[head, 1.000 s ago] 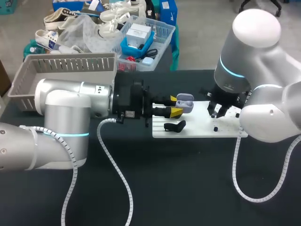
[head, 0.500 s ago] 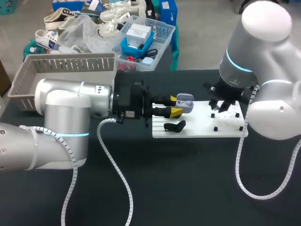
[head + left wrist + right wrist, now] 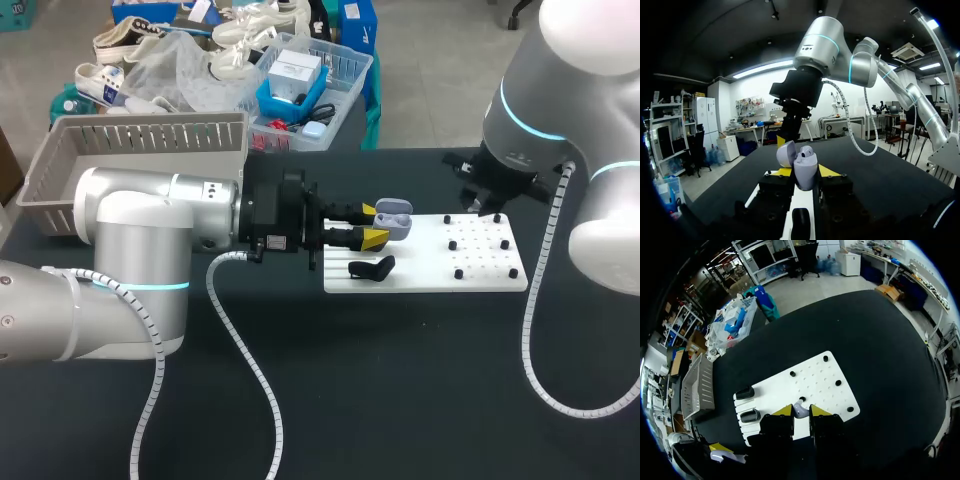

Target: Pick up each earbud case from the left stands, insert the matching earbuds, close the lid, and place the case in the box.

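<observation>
The left jaws clamp the open lilac case (image 3: 392, 218) over the left end of the white board (image 3: 480, 262). The right arm (image 3: 530, 130) has lifted off the board toward the counter's far edge, its jaws narrow on a pale earbud (image 3: 800, 411), so insertion appears next. The head view shows those jaws, and the case's contents are unclear.

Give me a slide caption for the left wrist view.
Left gripper shut on the open case, right gripper just beyond it.
</observation>
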You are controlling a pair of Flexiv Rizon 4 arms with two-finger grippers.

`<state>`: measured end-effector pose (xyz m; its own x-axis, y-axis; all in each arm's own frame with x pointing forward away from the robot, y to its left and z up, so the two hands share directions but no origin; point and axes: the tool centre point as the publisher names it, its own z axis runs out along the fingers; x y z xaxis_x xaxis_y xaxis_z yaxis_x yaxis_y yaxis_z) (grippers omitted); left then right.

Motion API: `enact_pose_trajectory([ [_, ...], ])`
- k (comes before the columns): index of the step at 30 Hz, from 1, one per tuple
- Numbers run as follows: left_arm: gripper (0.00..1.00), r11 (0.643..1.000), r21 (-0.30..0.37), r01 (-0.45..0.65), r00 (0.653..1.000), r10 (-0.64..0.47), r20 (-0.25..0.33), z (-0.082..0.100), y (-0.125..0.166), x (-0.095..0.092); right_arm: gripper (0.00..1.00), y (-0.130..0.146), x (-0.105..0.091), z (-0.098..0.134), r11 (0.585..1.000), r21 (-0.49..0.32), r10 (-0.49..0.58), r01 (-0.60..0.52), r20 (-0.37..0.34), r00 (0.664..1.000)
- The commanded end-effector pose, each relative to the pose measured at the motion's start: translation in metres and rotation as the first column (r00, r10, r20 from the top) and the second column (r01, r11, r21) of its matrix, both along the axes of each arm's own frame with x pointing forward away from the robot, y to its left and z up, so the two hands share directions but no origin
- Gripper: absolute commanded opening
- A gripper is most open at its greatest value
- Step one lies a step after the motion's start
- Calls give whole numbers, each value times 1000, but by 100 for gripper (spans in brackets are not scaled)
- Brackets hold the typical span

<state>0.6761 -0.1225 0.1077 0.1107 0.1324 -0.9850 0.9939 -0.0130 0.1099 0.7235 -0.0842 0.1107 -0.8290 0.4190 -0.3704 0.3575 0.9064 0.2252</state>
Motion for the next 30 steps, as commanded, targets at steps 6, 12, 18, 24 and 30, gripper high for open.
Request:
enact_pose_trajectory([
  [6,0,1000,0,-7,1000,7,2,0,0,-1,0,8,-39,55,998,-58,46,-38,141,989],
  [12,0,1000,0,-7,1000,7,2,0,0,-1,0,29,-55,88,983,-100,169,-154,166,971],
  [18,0,1000,0,-7,1000,7,2,0,0,-1,0,48,-70,112,957,-101,286,-272,171,943],
  [24,0,1000,0,-7,1000,7,2,0,0,-1,0,59,-78,118,927,-94,375,-364,141,916],
  [30,0,1000,0,-7,1000,7,2,0,0,-1,0,69,-82,117,892,-68,451,-447,92,888],
])
